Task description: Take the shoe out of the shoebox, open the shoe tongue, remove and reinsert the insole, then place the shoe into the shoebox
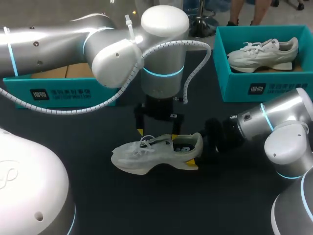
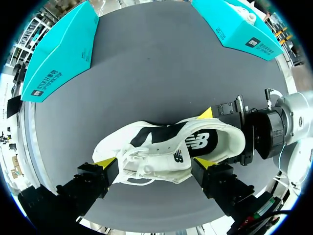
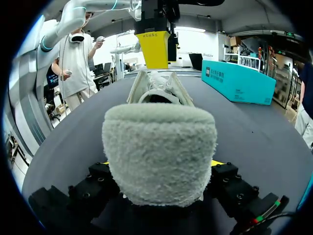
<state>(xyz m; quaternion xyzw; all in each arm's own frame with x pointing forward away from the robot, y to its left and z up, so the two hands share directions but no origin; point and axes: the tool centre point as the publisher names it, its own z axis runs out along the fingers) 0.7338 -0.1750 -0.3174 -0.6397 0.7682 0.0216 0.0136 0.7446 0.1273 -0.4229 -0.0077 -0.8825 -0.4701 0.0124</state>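
Head view, shoe (image 1: 156,152) on bench (image 1: 146,205), right fingers (image 2: 206,113) clamping its heel, left fingers (image 2: 105,162) spread wide over its laces.

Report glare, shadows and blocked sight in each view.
Head view: light glares off the left arm, which blocks the table behind the shoe. Left wrist view: even light, soft shadow along the shoe. Right wrist view: the shoe's heel fills the foreground.
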